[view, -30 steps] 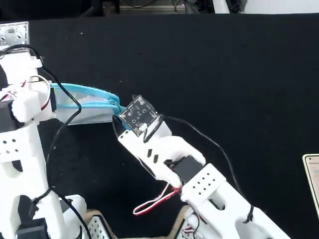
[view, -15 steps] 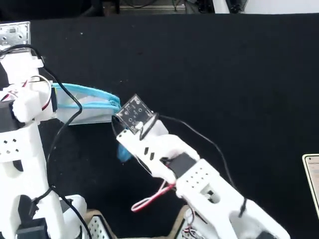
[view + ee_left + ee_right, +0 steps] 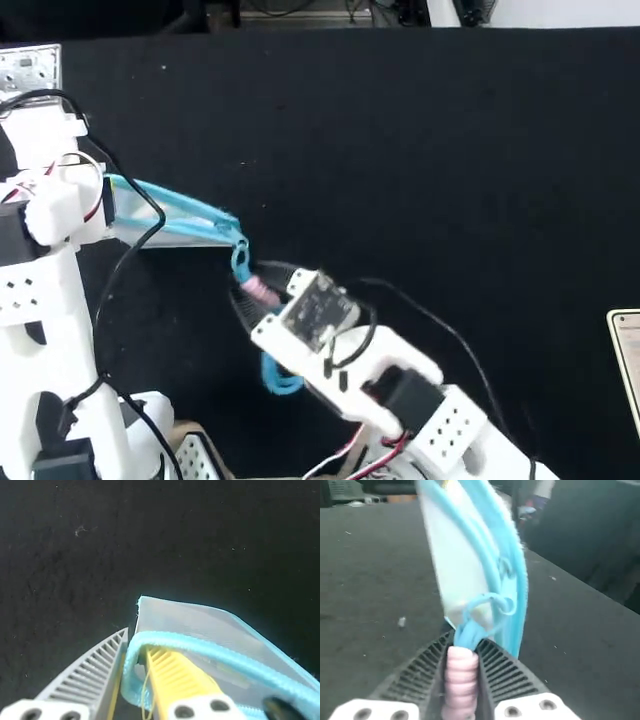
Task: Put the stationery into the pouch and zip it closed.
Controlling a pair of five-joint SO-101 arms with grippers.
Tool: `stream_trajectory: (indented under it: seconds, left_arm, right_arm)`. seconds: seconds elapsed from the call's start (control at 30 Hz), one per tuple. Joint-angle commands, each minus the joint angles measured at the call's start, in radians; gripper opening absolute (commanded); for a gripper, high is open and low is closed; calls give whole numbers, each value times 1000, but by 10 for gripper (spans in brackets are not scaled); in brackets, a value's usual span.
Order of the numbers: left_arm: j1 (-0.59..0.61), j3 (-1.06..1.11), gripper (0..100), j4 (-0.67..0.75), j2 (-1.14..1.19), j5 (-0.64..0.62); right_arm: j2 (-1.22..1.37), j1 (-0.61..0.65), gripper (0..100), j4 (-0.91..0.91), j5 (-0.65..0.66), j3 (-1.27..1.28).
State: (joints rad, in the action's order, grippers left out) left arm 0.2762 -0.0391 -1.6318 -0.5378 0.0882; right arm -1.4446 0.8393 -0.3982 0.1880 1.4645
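Note:
A translucent pouch (image 3: 175, 215) with light-blue trim hangs above the black table at the left. My left gripper (image 3: 108, 210) is shut on its left end; in the left wrist view the grey and yellow fingers (image 3: 167, 677) clamp the pouch (image 3: 200, 630) at its blue edge. Nearer the front, my right gripper (image 3: 252, 288) is shut on a pink ribbed zipper pull (image 3: 461, 677). A blue cord (image 3: 485, 605) joins the pull to the pouch's (image 3: 462, 565) right end. No loose stationery shows.
A blue loop (image 3: 280, 380) hangs beside the right arm's wrist. A phone lies at the table's right edge and a metal plate (image 3: 28, 68) sits at the back left. Black cloth (image 3: 450, 170) covers the table.
My right gripper has drawn back from the pouch's right end toward the table's front with the pink pull. The pouch's right end has dipped. The left arm has kept still.

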Motion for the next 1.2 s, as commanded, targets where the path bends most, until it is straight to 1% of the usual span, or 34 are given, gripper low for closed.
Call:
stream_trajectory:
  seconds: [0.0,0.13,0.27,0.33,0.43,0.53,0.8,0.93,1.0,1.07,1.17]
  left_arm:
    - [-25,24,30,-5,11,3]
    - [-27,48,30,-23,11,5]
    - [-27,56,30,-25,9,8]
    - [-27,50,30,-25,9,6]
    - [-27,48,30,-25,9,5]
    - [-27,53,30,-20,12,3]
    - [-27,13,30,-26,9,3]
    - [-27,-71,34,-25,9,5]
    - [-27,-114,59,-26,9,5]
    - [-27,-145,119,-26,15,3]
    - [-27,-176,176,-18,18,3]
  right_arm:
    - [12,25,12,120,6,22]
    - [101,25,12,118,6,-30]
    - [200,-49,11,100,-2,-137]
    - [242,-86,11,5,-2,-225]
    - [297,-98,11,-196,-2,-369]
    - [334,-98,11,-305,-2,-487]
    - [412,-100,11,-327,9,-630]
    - [472,-100,11,-331,77,-757]
    - [521,-100,11,-370,135,-831]
    - [567,-100,11,-430,175,-914]
    - [631,-100,11,-489,180,-1053]
